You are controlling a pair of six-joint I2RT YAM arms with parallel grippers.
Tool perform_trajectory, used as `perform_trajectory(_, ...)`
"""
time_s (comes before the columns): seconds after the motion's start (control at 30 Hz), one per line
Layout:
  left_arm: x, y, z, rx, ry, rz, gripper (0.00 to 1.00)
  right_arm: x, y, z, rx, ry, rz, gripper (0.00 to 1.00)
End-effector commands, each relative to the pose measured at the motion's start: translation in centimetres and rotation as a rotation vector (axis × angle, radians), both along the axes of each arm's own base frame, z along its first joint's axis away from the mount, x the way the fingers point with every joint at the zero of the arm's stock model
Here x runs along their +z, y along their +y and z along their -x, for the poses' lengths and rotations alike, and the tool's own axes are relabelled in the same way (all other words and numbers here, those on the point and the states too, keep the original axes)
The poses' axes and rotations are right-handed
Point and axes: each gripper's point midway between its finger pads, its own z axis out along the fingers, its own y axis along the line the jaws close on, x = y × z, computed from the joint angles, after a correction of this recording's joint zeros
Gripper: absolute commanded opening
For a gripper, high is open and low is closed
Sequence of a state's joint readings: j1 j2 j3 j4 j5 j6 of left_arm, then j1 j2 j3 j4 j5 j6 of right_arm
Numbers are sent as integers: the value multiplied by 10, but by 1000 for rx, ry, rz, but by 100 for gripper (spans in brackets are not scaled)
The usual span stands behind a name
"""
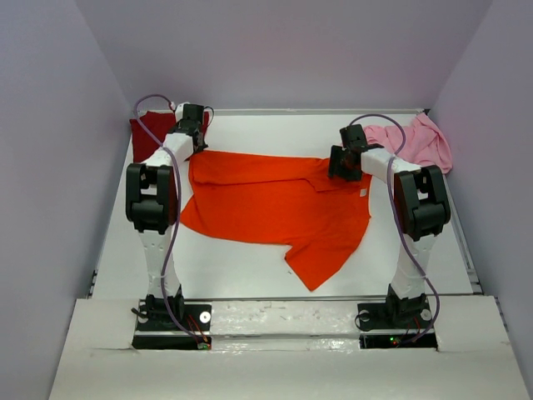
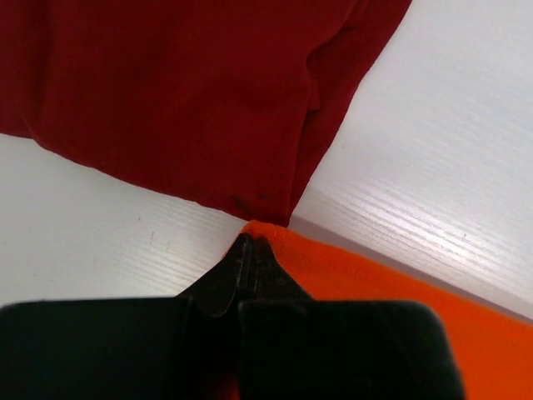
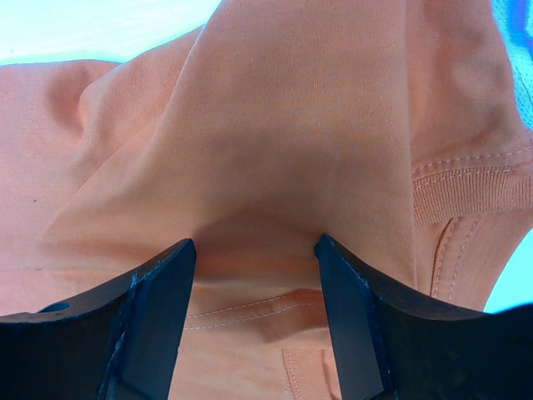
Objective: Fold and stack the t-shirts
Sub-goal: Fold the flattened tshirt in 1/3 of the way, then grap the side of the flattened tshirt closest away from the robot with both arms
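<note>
From above, the orange t-shirt (image 1: 275, 208) sprawls across the surface (image 1: 241, 271), with bare room along its near edge. The maroon t-shirt (image 1: 143, 133) lies at the far left corner and the pink t-shirt (image 1: 416, 142) at the far right, and both arms reach forward and down onto the orange one's far edge. In the left wrist view the left jaws are pinched shut on an orange corner just beside the maroon hem. In the right wrist view the right jaws stand apart, astride a raised orange fold near the collar.

White table (image 1: 250, 279), pale lilac walls (image 1: 275, 50), white front ledge (image 1: 283, 362)
</note>
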State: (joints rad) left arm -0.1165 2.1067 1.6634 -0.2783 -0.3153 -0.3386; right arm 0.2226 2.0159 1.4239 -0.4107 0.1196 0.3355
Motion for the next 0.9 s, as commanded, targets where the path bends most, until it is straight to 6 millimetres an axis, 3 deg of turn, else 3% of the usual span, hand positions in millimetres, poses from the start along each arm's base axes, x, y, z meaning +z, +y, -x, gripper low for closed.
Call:
perform_trajectory(0.0,16,10,-9,10,-17,-38,0,2,-4,0,2,-8,23,67)
perform_trajectory(0.13,18,12,-11,12,-23,-39,2,2,-3,1,3,-6,21,67)
perform_trajectory(0.2,19,14,-9,35,-19,-40,16,3,-2,1,5,-7,14,67)
perform_trajectory(0.23,26,15,-7,40,-30,-34,31,5,-1,0,7,-11,9,67)
perform_trajectory(0.37,57,16,9,62,-112,-12,58,12,4,0,20,-20,-15,67)
perform_trajectory(0.43,68,16,25,60,-138,6,66,14,5,0,23,-20,-22,67)
perform_trajectory(0.57,65,9,61,57,-118,72,67,15,7,0,25,-22,-31,67)
perform_trajectory(0.6,47,6,77,49,-71,92,67,15,7,-1,25,-21,-34,67)
perform_trajectory(0.67,50,-4,95,51,-87,168,66,16,10,-1,29,-20,-46,68)
perform_trajectory(0.7,27,-12,116,36,-34,216,66,16,10,-1,30,-20,-49,68)
perform_trajectory(0.77,40,-27,127,6,-103,322,66,16,12,-1,30,-20,-58,68)
perform_trajectory(0.87,36,-59,150,-20,-120,540,65,18,14,-2,36,-23,-70,68)
